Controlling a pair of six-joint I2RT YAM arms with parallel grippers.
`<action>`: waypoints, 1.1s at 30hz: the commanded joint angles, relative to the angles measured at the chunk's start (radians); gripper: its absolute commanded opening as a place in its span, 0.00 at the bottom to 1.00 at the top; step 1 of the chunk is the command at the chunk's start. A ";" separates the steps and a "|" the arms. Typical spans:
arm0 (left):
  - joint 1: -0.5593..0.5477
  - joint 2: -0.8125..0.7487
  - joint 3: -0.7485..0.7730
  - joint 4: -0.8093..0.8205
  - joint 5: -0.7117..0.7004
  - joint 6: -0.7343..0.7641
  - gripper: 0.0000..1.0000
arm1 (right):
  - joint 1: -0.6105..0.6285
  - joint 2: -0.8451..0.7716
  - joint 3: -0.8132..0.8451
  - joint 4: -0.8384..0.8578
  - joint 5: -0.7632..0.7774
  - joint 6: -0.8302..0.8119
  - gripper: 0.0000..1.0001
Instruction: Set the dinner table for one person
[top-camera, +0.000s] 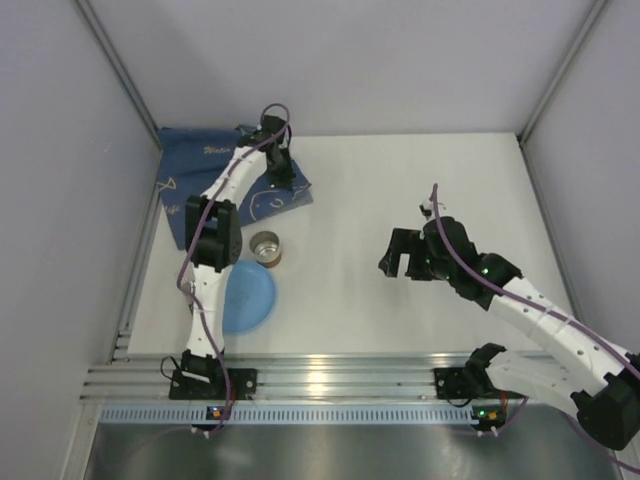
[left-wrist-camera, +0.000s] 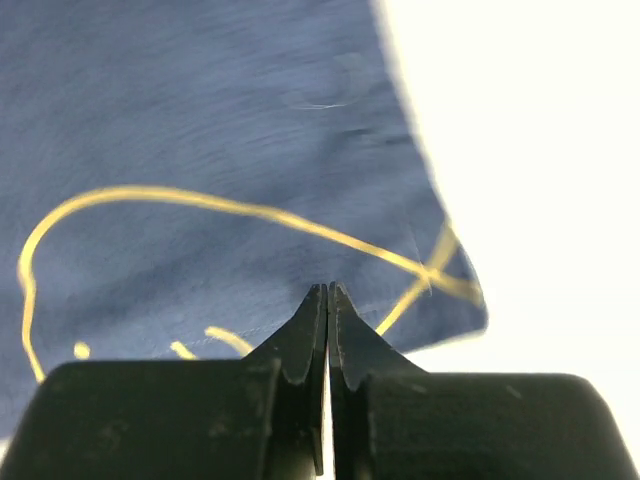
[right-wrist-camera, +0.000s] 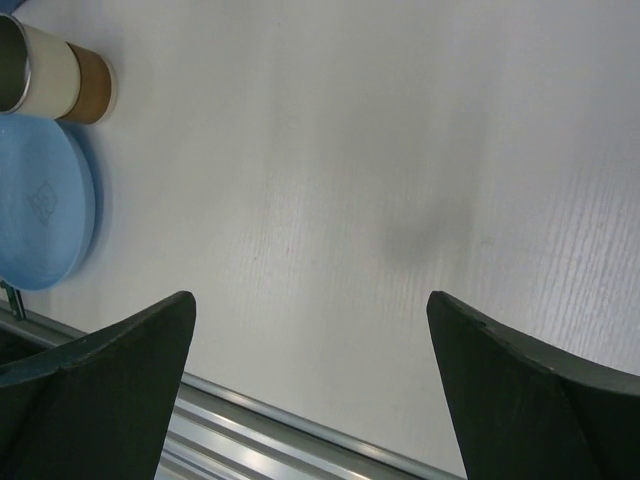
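The white dinner table (top-camera: 400, 190) holds a dark blue cloth mat (top-camera: 190, 160) with pale yellow line drawings at the far left. My left gripper (top-camera: 280, 170) is low over the mat's right part. In the left wrist view its jaws (left-wrist-camera: 328, 290) are pressed together at the mat's near edge (left-wrist-camera: 200, 120), apparently pinching the cloth. A light blue plate (top-camera: 247, 295) lies near the left arm's base, and a metal-lined cup (top-camera: 265, 247) stands just behind it. My right gripper (top-camera: 400, 262) hovers open and empty over bare table (right-wrist-camera: 400, 150) at mid-right.
Grey walls close the table at the back and on both sides. An aluminium rail (top-camera: 330, 375) runs along the near edge and shows in the right wrist view (right-wrist-camera: 280, 420). The plate (right-wrist-camera: 40, 200) and cup (right-wrist-camera: 60, 75) show at that view's left.
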 joint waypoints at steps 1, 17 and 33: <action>-0.083 0.111 0.214 -0.117 0.011 -0.056 0.00 | -0.012 -0.069 -0.018 -0.048 0.064 -0.015 1.00; -0.260 0.060 0.151 0.023 -0.051 -0.168 0.81 | -0.021 -0.174 -0.053 -0.109 0.133 -0.003 1.00; -0.220 0.141 0.225 -0.124 -0.393 0.111 0.98 | -0.023 -0.112 -0.021 -0.105 0.113 -0.064 1.00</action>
